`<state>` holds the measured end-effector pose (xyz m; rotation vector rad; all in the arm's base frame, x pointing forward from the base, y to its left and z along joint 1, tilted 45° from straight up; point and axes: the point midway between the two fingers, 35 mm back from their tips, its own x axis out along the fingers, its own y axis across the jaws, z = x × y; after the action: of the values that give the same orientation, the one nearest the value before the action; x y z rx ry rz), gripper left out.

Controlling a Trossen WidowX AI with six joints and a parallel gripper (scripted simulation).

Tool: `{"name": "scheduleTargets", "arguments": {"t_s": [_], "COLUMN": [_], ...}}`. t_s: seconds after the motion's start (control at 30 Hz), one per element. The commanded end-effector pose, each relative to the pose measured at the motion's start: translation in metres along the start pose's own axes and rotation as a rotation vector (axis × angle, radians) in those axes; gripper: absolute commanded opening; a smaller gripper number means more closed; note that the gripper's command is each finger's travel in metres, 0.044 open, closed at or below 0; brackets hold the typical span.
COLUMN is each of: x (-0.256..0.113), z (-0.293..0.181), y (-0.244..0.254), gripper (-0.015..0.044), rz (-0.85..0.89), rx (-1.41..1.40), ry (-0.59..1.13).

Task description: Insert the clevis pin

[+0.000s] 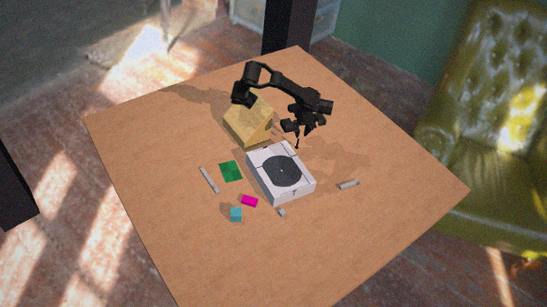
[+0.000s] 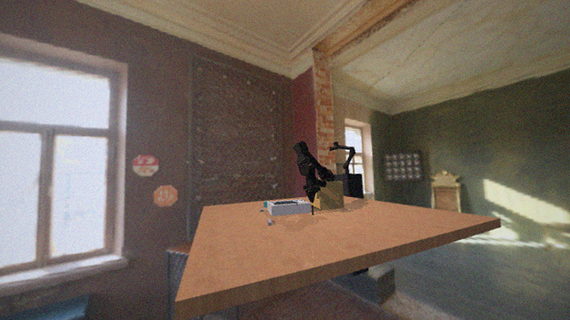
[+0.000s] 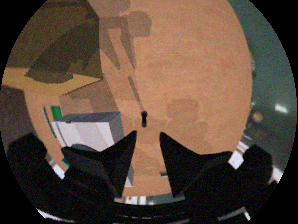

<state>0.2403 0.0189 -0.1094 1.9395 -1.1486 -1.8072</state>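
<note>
Beside the white tray (image 1: 258,155) (image 2: 290,209) (image 3: 90,132), from the top, I'm seeing the dark pin (image 1: 296,142) (image 2: 312,209) (image 3: 144,119) standing on the table (image 1: 360,233) (image 2: 314,258) (image 3: 195,60); the disc (image 1: 278,176) is lying inside the tray. In the exterior view, my gripper (image 1: 301,133) (image 2: 312,201) (image 3: 148,133) is hovering above the pin. At the wrist, its fingers are standing apart, released.

One tray (image 1: 265,185) (image 2: 290,209) (image 3: 85,134); one disc (image 1: 281,180); one pin (image 1: 296,142) (image 2: 313,208) (image 3: 144,119); two coloured blocks (image 1: 249,201) (image 1: 235,214).

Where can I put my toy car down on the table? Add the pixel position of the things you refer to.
There's bare wood in the top view's lower part of the table (image 1: 250,272) (image 2: 339,251) (image 3: 200,60), below the cyan block (image 1: 236,215) and little grey cube (image 1: 281,212). It's crowded between that block, the pink block (image 1: 249,201), green square (image 1: 230,171) (image 3: 56,112) and tray (image 1: 295,198) (image 2: 288,210) (image 3: 85,131), and by the pin (image 1: 296,147) (image 2: 312,209) (image 3: 144,120) near the gripper (image 1: 301,133) (image 2: 311,200) (image 3: 148,134).
</note>
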Motion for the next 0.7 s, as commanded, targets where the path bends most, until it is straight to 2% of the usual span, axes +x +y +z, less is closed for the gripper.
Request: {"name": "scheduleTargets", "arguments": {"t_s": [0.0,0.67], "x": [0.011,0.031], "z": [0.004,0.005], "y": [0.004,0.006], "gripper": [0.016,0.016], "rz": [0.016,0.018], "rx": [-0.013,-0.013], "ry": [-0.008,-0.007]}}
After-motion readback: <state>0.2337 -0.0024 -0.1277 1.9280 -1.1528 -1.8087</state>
